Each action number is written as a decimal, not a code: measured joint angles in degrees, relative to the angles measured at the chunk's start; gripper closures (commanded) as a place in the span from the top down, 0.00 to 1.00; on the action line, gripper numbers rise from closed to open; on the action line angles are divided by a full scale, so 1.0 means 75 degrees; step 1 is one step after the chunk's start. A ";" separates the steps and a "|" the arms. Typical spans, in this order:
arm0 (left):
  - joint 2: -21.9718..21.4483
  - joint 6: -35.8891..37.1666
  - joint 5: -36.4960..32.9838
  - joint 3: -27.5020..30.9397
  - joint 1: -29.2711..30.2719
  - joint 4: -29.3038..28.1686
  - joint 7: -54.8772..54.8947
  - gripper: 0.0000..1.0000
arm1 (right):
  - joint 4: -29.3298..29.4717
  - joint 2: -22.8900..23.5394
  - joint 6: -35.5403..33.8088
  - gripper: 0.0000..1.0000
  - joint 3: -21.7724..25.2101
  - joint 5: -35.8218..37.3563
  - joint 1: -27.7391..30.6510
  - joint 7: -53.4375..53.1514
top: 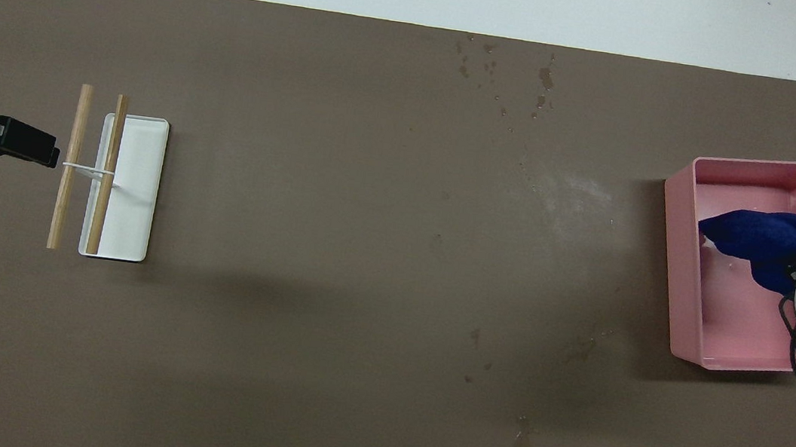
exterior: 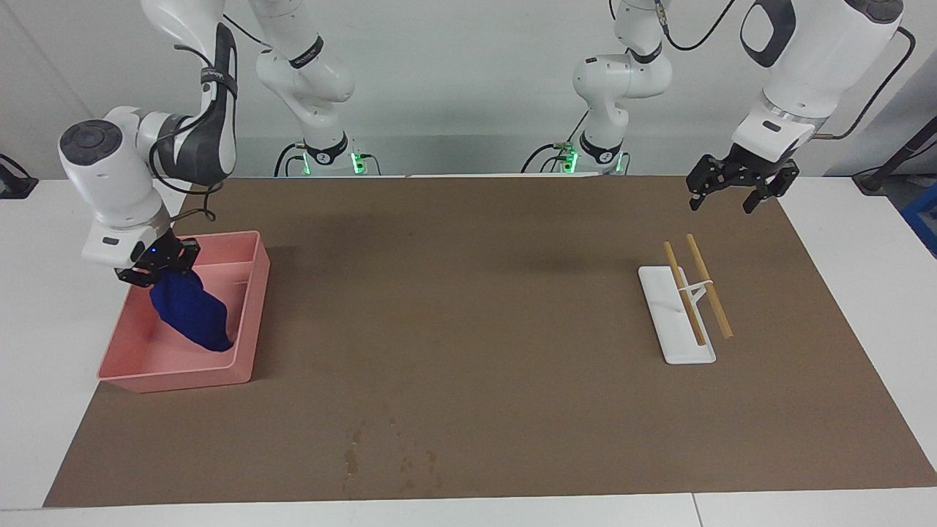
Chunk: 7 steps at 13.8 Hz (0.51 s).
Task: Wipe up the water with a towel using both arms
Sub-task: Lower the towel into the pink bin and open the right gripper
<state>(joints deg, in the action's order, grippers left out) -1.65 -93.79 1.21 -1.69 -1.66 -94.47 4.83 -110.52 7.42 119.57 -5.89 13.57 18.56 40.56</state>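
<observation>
The right gripper [exterior: 167,272] is hanging over the pink tray [exterior: 249,315], at the right arm's end of the table [exterior: 512,307]. Its jaws are closing on the upper end of the towel [exterior: 192,319], which is drooping from them into the tray; the towel's lower end is lying low inside, close to the tray wall that faces the table's middle. Whether it is touching the tray floor cannot be told. In the overhead view the towel [top: 753,238] is stretching across the tray [top: 677,273] from the right arm's wrist.

The left gripper [exterior: 738,192] is waiting in the air at the left arm's end of the table, over the brown mat [exterior: 468,439] about halfway along that end. Its jaws are standing apart and holding nothing. In the overhead view the same gripper [top: 46,154] is pointing toward the two wooden sticks [exterior: 699,293], which are being held up side by side by a white bracket on a white dish [exterior: 677,344].

The water [exterior: 353,457] is showing as a dark streak with scattered droplets on the mat, close to the mat's edge farthest from the robots and well apart from both grippers and the tray. In the overhead view the water [top: 543,79] is lying near the mat's upper edge.
</observation>
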 measured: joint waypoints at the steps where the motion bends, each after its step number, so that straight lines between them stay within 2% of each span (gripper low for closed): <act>1: 0.0000 0.0000 0.0000 0.0000 0.0000 0.0000 0.0000 1.00 | 0.0000 -0.0004 0.0000 1.00 -0.0023 0.0000 -0.0001 -0.0113; 5: 0.0000 0.0000 0.0000 0.0000 0.0000 0.0000 0.0000 1.00 | 0.0075 -0.0125 -0.0010 1.00 -0.0090 -0.0100 -0.0025 -0.0247; 7: 0.0000 0.0000 0.0000 0.0000 0.0000 0.0000 0.0000 1.00 | 0.0404 -0.0270 -0.0462 1.00 -0.0125 -0.0692 -0.0026 -0.0284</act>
<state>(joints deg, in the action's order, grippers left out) -1.65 -93.79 1.21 -1.69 -1.66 -94.47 4.83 -107.49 5.39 116.11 -6.83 8.38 18.36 38.42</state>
